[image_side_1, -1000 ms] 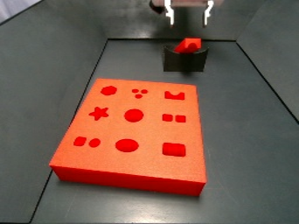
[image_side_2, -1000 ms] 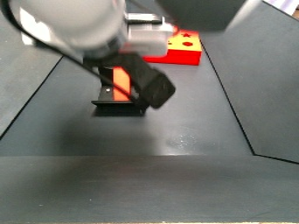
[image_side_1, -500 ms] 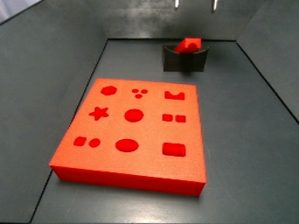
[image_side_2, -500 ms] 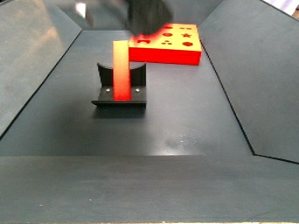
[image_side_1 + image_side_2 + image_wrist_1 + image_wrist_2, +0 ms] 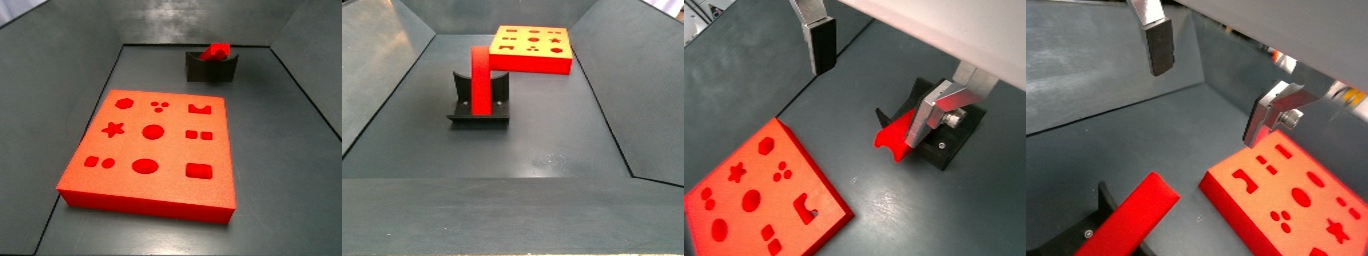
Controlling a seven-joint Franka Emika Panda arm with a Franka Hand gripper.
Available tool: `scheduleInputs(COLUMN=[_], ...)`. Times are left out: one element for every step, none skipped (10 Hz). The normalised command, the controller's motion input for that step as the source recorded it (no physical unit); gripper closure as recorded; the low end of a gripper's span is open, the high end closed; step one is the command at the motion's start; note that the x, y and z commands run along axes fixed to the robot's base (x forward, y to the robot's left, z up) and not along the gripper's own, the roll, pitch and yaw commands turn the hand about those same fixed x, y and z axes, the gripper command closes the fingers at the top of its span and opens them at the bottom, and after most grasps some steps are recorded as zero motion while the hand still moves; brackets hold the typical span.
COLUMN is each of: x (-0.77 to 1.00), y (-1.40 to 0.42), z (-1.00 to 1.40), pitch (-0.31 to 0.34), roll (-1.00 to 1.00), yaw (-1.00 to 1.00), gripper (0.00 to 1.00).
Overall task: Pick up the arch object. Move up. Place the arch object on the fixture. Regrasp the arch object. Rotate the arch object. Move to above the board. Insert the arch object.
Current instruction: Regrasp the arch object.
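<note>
The arch object (image 5: pixel 217 49) is a slim red bar leaning in the dark fixture (image 5: pixel 211 69) at the far end of the floor. A side view shows the arch object (image 5: pixel 480 80) slanted in the fixture (image 5: pixel 478 118). The board (image 5: pixel 154 150), a flat red slab with shaped holes, lies apart from it. No side view shows the gripper. In both wrist views the gripper (image 5: pixel 870 105) (image 5: pixel 1207 105) hangs high above the arch object (image 5: pixel 894 133) (image 5: pixel 1140 213), open, with nothing between its fingers (image 5: pixel 820 45).
Dark sloping walls enclose the grey floor in both side views. The board (image 5: pixel 532 48) lies beyond the fixture in a side view. Both wrist views show the board (image 5: pixel 758 195) (image 5: pixel 1293 200) beside the fixture (image 5: pixel 951 140).
The gripper has let go of the arch object and risen out of both side views. The bar stays leaning in the fixture.
</note>
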Motion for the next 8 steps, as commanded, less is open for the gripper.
scheduleInputs(x=[-0.02, 0.00, 0.01, 0.01, 0.01, 0.01, 0.02, 0.03], y=[-0.10, -0.04, -0.05, -0.03, -0.03, -0.02, -0.02, -0.02], z=[0.07, 0.03, 0.02, 0.02, 0.02, 0.01, 0.01, 0.00], pitch=[0.037, 0.034, 0.033, 0.033, 0.035, 0.043, 0.047, 0.056], roll=[1.00, 1.00, 1.00, 1.00, 1.00, 1.00, 1.00, 1.00], yaw=[0.03, 0.03, 0.03, 0.03, 0.04, 0.04, 0.04, 0.04], gripper=[0.00, 0.00, 0.00, 0.00, 0.00, 0.00, 0.00, 0.00])
